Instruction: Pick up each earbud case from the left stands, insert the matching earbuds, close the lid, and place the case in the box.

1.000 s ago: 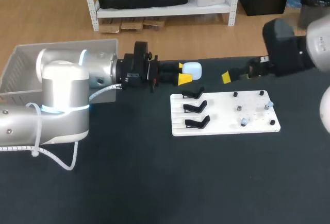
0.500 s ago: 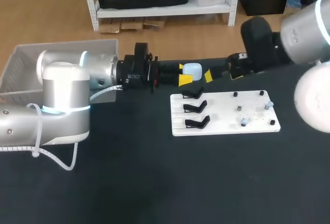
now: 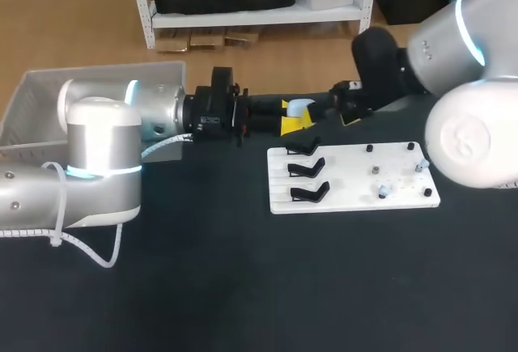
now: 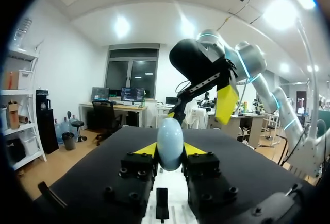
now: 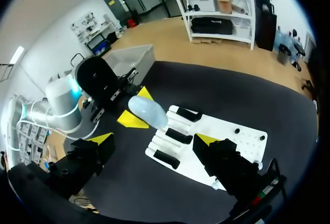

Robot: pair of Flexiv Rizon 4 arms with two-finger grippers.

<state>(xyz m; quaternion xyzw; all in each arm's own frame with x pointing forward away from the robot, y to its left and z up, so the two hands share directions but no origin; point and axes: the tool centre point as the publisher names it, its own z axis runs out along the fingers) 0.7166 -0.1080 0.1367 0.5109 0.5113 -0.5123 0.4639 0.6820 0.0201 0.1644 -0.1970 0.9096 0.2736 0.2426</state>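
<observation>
A pale blue, egg-shaped earbud case is held above the table's far edge with my left gripper shut on it. In the left wrist view the case stands upright between the yellow tips, lid closed. My right gripper is open just to the right of the case, one yellow fingertip close ahead of it. From the right wrist the case lies ahead of the wide-open right gripper. Two small earbuds sit on the white board.
Three empty black stands line the white board's left side, with black pegs on its right part. The grey box sits at the far left behind my left arm. Dark table surface stretches in front of the board.
My right arm has swung left across the back of the table, bringing its open gripper right up to the case. The left arm and the case have not moved.
</observation>
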